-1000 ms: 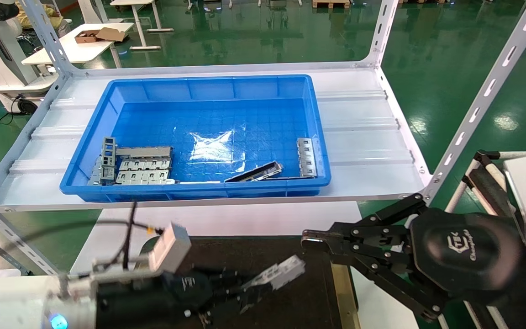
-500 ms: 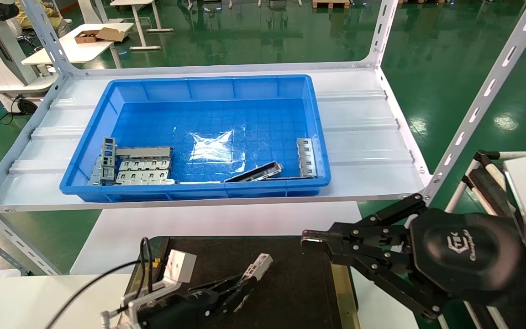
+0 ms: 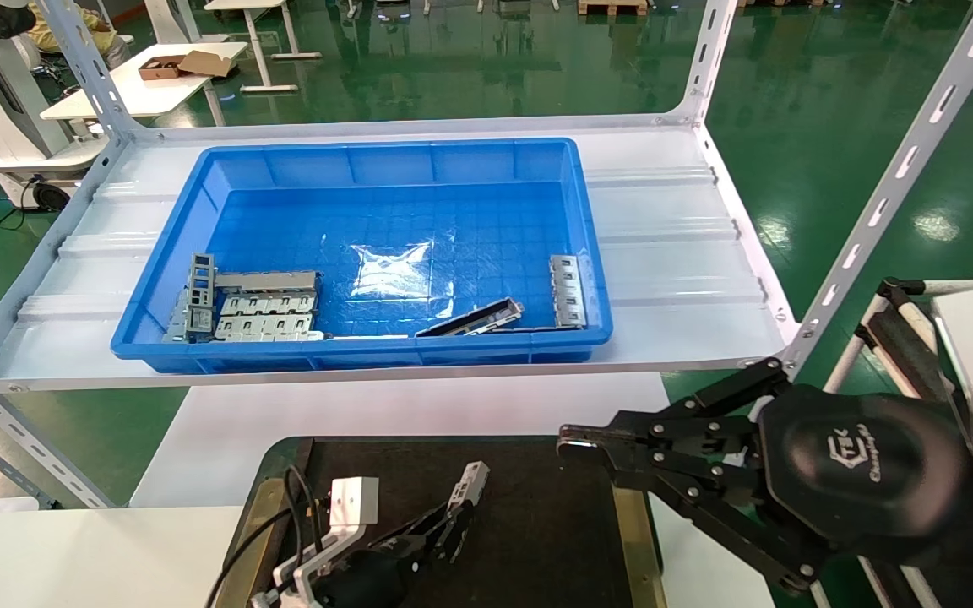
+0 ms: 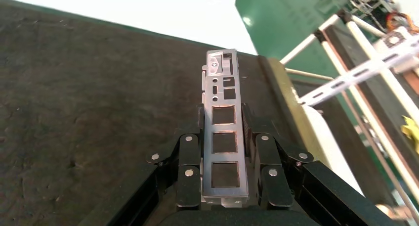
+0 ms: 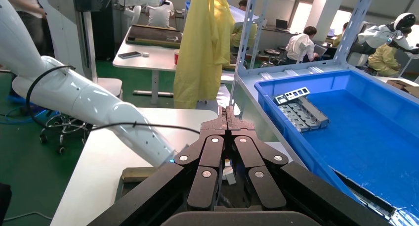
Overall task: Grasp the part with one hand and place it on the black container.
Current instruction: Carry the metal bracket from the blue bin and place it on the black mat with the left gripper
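the left gripper (image 3: 451,528) is gripping the part (image 3: 469,484) above the container (image 3: 537,515); lowering it flat onto the container beneath looks best before letting go. the right gripper (image 3: 575,441), parked alongside, is pinched closed.

Glossy green epoxy floor (image 3: 486,76) with bright reflections of overhead light. White metal shelf deck (image 3: 672,253) on slotted grey-white angle-steel uprights (image 3: 900,177). White rectangular worktable (image 3: 149,80) at far left of head view, a brown cardboard box (image 3: 187,65) on it. More white table legs (image 3: 271,42) behind. Wooden pallet (image 3: 613,7) at far edge. Right wrist view: yellow coat (image 5: 205,43) hanging from shelf frame, white desk (image 5: 148,55) carrying dark flat tray (image 5: 153,35), seated workers in white (image 5: 304,43), bright windows (image 5: 301,16) behind them.
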You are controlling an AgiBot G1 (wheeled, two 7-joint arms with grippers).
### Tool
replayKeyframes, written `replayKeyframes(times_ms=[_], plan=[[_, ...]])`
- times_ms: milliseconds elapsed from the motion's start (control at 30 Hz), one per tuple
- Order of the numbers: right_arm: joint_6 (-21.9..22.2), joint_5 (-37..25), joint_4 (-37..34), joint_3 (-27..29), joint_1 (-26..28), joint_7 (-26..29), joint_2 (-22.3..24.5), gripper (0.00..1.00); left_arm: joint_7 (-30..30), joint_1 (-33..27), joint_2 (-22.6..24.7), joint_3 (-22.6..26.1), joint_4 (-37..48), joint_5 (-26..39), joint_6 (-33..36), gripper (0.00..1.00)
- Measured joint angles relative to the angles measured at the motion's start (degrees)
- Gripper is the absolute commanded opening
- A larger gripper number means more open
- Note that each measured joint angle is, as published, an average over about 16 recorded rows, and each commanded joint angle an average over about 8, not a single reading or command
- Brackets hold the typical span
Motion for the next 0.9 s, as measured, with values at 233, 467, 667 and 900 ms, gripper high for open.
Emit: replayKeyframes(times_ms=[233,467,667,900], plan=[[0.0,0.0,0.0,0.0,0.0,0.0,0.0,0.00,-3.0,-0.7,3.7,0.6,5.1,4.7,-4.5,0.00],[0.0,0.0,0.0,0.0,0.0,0.0,0.0,0.00,-5.3,-1.5,6.7,0.3,9.9,8.1,-7.4,0.00],[0.0,0.0,0.0,0.0,0.0,0.0,0.0,0.03,-7.1,-2.1,8.5,-0.3,12.9,10.2,-8.8,0.00],[0.0,0.0,0.0,0.0,0.0,0.0,0.0,0.83,-9.2,-2.7,9.6,-0.7,14.8,12.0,-9.0,0.71]])
